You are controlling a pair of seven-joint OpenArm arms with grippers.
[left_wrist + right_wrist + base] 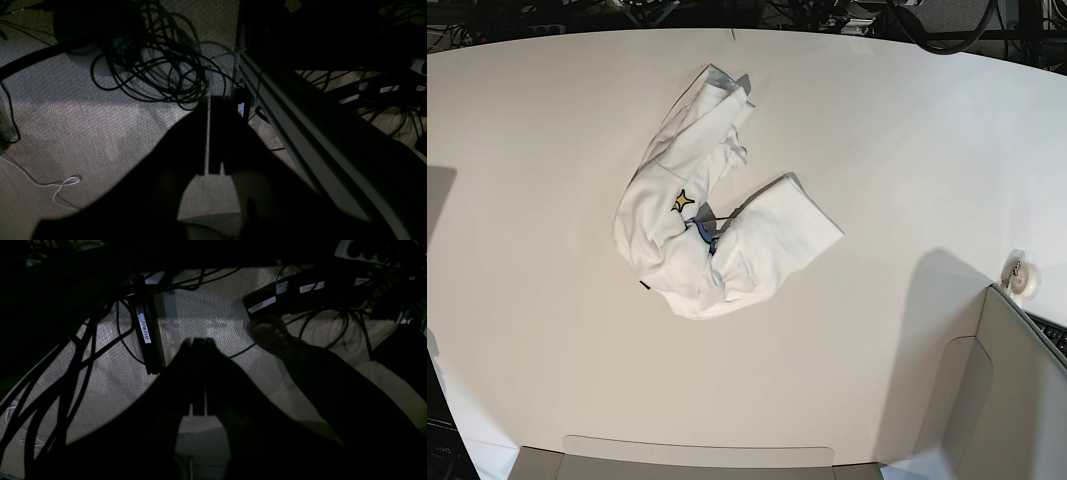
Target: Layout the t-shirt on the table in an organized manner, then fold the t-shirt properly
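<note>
Both sets of fingers are pressed together and hold nothing. The left gripper (209, 140) and the right gripper (198, 376) hang at about bench level, pointed at carpeted floor and tangled black cables (156, 73), well away from the t-shirt (712, 225).

The t-shirt lies crumpled in a curved heap near the middle of the bench (907, 150), part of its print, a yellow star (683, 201) and a bit of blue, showing in the folds. Laying it out comes first, I'd judge: each arm should rise, open, and pinch an outer edge of the heap, one on each side, then draw apart to flatten it.

Only the base view shows the t-shirt and bench; neither arm appears there. Only the wrist views show the fingers, dark against the floor.
</note>
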